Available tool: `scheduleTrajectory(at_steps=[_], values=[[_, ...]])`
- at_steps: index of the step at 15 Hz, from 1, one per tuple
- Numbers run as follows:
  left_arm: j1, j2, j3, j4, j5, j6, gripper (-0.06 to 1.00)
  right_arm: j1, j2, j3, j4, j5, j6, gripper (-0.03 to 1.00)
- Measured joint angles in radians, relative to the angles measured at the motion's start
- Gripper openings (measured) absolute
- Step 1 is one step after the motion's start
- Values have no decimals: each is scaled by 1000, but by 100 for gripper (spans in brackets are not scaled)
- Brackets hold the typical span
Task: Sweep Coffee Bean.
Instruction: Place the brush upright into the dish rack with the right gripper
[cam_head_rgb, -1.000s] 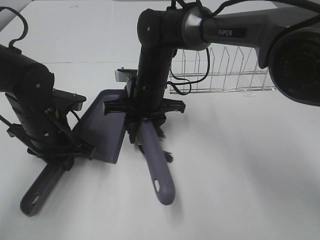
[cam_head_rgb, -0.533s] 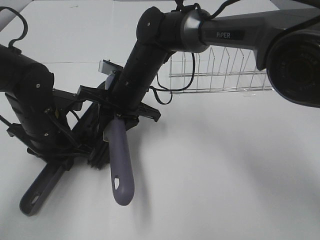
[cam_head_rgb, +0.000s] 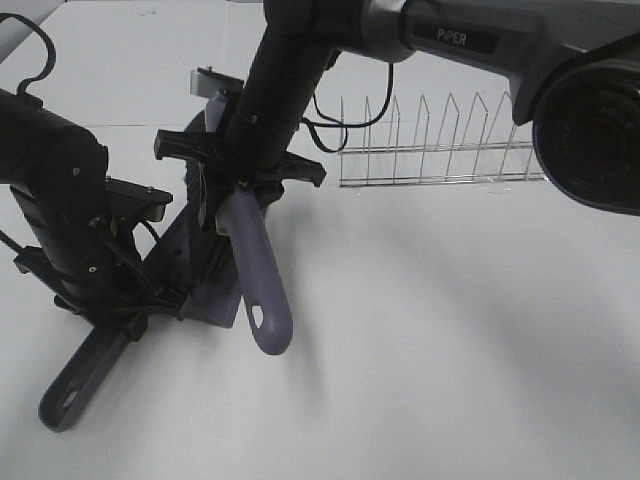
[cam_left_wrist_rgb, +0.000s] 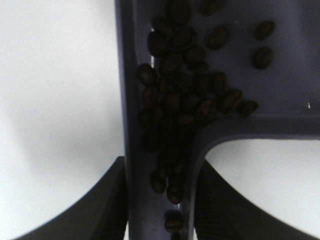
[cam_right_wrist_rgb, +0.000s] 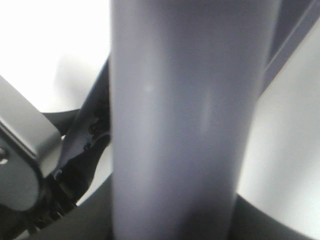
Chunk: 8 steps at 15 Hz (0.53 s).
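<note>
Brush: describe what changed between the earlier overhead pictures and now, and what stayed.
The right gripper swung the brush leftward from the table onto the dustpan, then lifted it up. The left gripper kept the dustpan in place.

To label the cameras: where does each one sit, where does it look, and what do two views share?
Exterior high: above, looking down at the table; both arms, left gripper on dustpan, right gripper on brush handle.
Left wrist: left arm, facing coffee beans in the dustpan; dark fingers show.
Right wrist: right arm, close on the brush handle.
Shared: the dustpan, exterior and left wrist.
</note>
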Motion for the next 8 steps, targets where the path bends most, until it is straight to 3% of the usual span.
scheduleTrajectory(at_steps=[4,8], values=[[0,0,0,0,1,0,33,0,-35,-42,-119,4,6,30],[0,0,0,0,1,0,33,0,-140,106,-239,3,1,30]])
